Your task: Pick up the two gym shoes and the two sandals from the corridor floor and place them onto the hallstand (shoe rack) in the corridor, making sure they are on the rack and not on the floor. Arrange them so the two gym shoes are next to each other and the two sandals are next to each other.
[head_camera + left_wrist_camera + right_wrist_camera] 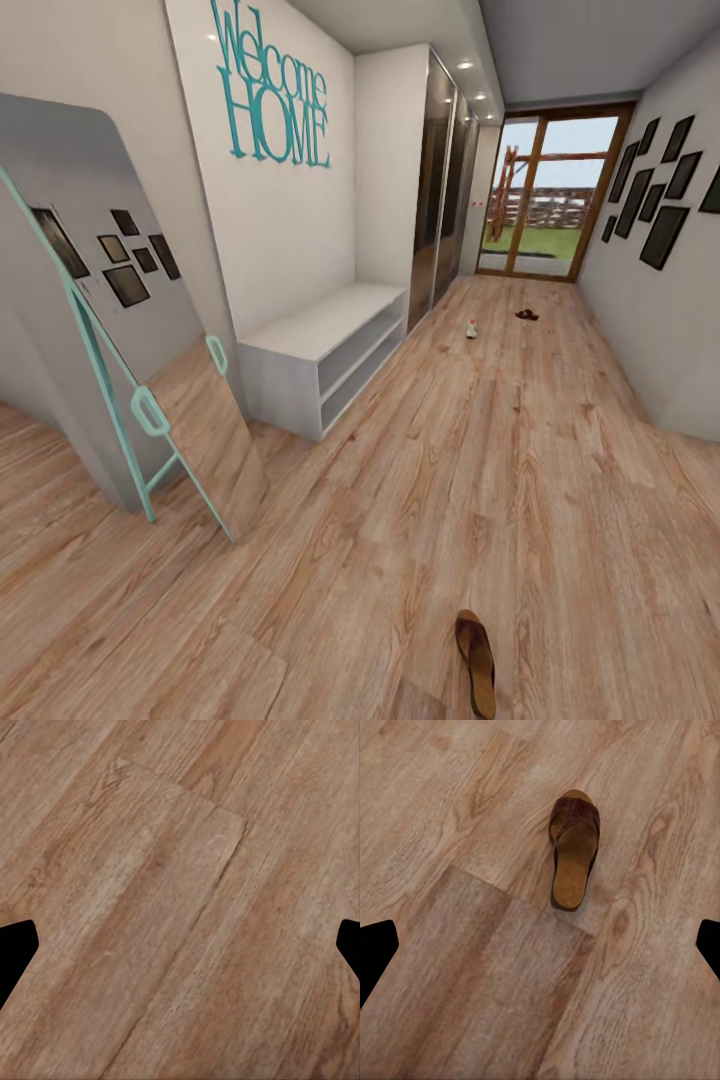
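Observation:
One dark brown sandal (477, 660) lies on the corridor floor (500, 480) at the near edge of the head view. In the right wrist view that sandal (574, 851) lies ahead of my right gripper (540, 945), which is open and well clear of it. Far down the corridor lie a second sandal (526, 314) and a white gym shoe (471, 328), a short way apart. My left gripper (184, 941) is open over bare planks. The hallstand is in view.
The plain white two-shelf hallstand (330, 350) stands against the left wall under a "Welcome HOME" sign. A teal-framed leaning mirror (130, 330) is nearer on the left. A dark wardrobe (440, 200) and a glass door (545, 195) lie beyond.

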Available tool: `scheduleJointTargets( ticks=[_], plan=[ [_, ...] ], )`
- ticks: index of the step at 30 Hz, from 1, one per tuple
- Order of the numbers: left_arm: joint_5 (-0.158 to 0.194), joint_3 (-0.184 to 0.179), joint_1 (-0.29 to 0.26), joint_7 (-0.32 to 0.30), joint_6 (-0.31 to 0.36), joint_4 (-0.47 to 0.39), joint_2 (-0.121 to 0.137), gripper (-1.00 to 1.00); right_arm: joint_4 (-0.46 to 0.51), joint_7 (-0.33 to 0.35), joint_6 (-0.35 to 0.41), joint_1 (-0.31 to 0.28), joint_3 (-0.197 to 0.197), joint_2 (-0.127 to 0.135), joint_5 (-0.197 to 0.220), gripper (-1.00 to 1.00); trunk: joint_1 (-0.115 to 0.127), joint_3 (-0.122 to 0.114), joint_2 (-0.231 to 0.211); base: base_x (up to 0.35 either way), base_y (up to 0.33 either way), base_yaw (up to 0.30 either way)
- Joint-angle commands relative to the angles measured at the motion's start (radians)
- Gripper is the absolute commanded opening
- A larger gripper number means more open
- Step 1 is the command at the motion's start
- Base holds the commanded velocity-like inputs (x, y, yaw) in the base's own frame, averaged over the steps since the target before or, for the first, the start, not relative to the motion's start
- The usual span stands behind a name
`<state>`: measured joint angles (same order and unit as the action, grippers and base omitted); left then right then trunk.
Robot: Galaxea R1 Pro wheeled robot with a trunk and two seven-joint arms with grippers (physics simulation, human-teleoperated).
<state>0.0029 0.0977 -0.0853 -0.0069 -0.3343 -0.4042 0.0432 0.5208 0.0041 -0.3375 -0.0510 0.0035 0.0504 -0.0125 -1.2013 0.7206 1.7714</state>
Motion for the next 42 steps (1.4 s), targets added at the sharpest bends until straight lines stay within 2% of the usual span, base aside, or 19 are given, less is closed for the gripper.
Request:
scheduleJointTargets(
  ticks=[1,33,42],
  plan=[
    [0.000,0.002,-0.001,-0.001,-0.003,0.001,0.000,1.00,-0.001,0.000,-0.003,-0.001,0.000,0.000,-0.001,1.00,-0.004,0.004,0.008,0.000,0.000,0.000],
    [0.000,0.002,-0.001,-0.001,-0.003,0.001,0.000,1.00,-0.002,-0.007,-0.002,-0.001,0.002,0.000,0.000,1.00,-0.126,0.104,0.232,0.000,0.000,0.000],
    [0.000,0.002,-0.001,-0.001,-0.003,0.001,0.000,1.00,-0.002,-0.004,-0.002,-0.001,0.001,0.000,0.000,1.00,-0.161,0.133,0.295,0.000,0.000,-0.189]
  ],
)
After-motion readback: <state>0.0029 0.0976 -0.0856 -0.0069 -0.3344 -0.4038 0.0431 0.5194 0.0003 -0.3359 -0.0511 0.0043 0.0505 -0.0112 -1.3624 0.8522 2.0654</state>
